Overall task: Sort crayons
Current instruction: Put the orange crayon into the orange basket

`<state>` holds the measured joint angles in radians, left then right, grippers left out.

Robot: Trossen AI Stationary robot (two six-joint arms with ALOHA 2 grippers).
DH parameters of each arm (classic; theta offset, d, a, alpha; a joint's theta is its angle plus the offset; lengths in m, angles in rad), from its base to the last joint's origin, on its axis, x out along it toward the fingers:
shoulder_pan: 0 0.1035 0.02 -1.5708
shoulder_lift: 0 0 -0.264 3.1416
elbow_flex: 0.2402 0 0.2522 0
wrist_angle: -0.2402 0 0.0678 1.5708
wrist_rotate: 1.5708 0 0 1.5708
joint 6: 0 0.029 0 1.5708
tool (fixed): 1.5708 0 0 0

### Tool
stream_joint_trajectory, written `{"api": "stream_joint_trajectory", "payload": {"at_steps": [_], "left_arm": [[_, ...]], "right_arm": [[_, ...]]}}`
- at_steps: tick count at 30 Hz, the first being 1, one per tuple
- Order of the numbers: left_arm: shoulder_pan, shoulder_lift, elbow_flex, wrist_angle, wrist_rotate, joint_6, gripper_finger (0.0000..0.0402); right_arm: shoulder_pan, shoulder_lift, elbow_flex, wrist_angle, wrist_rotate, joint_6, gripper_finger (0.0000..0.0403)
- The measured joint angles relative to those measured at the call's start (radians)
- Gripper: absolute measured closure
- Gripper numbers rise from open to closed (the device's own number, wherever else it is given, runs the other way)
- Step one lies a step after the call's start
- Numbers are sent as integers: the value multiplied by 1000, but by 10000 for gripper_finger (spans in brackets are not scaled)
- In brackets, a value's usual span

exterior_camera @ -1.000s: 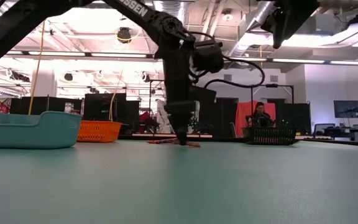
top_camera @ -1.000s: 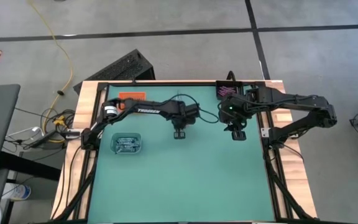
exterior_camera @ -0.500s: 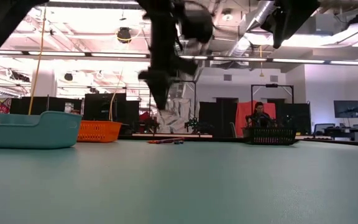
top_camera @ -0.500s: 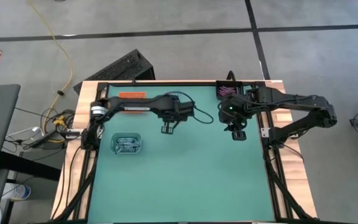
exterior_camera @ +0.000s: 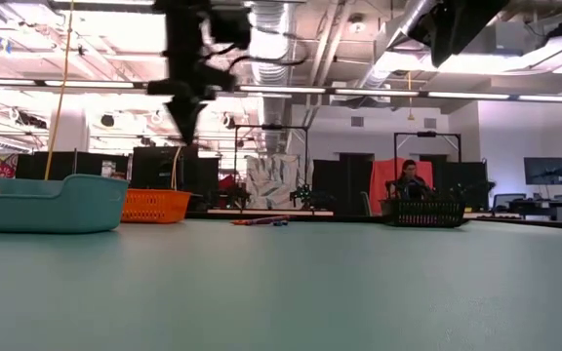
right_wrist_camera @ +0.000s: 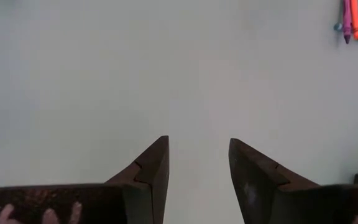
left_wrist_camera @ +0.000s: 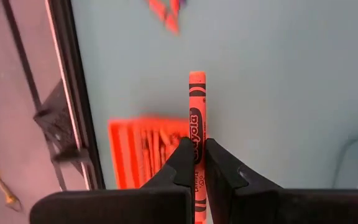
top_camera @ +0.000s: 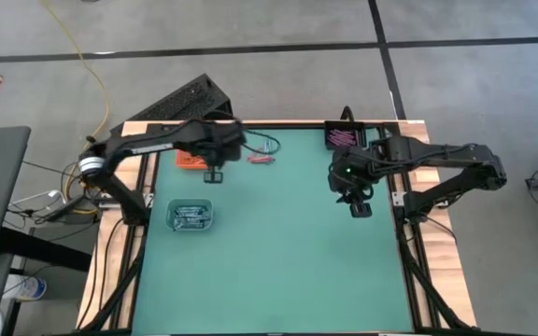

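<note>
The left pincer (left_wrist_camera: 196, 163) gripped an orange crayon (left_wrist_camera: 197, 134); release it squarely over the orange tray (left_wrist_camera: 143, 149) just beneath.

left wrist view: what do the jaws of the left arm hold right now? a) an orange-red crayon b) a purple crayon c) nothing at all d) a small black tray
a: in the left wrist view the dark left gripper is shut on a thin orange-red wax crayon that sticks out forward past its tips, above the green table and the small orange plastic tray.
</note>
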<state>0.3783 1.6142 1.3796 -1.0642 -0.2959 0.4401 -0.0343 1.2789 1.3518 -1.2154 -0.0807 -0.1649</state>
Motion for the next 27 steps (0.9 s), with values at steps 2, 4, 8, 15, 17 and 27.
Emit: {"api": "stream_joint_trajectory", "payload": {"at_steps": [2,4,8,15,17,27], "left_arm": [[42,-59,-86,47,2,22,401],[85,-110,-161,85,3,45,401],[183,-175,-278,145,3,95,401],[338,-164,-363,228,19,198,401],[365,-156,-373,257,29,211,401],[420,-156,-391,292,80,185,346]], "right_arm": [[6,0,0,7,0,0,243],[9,0,0,19,0,0,243],[8,0,0,41,0,0,243],[8,0,1,95,0,10,243],[8,0,1,100,0,18,243],[8,4,1,109,1,34,243]]}}
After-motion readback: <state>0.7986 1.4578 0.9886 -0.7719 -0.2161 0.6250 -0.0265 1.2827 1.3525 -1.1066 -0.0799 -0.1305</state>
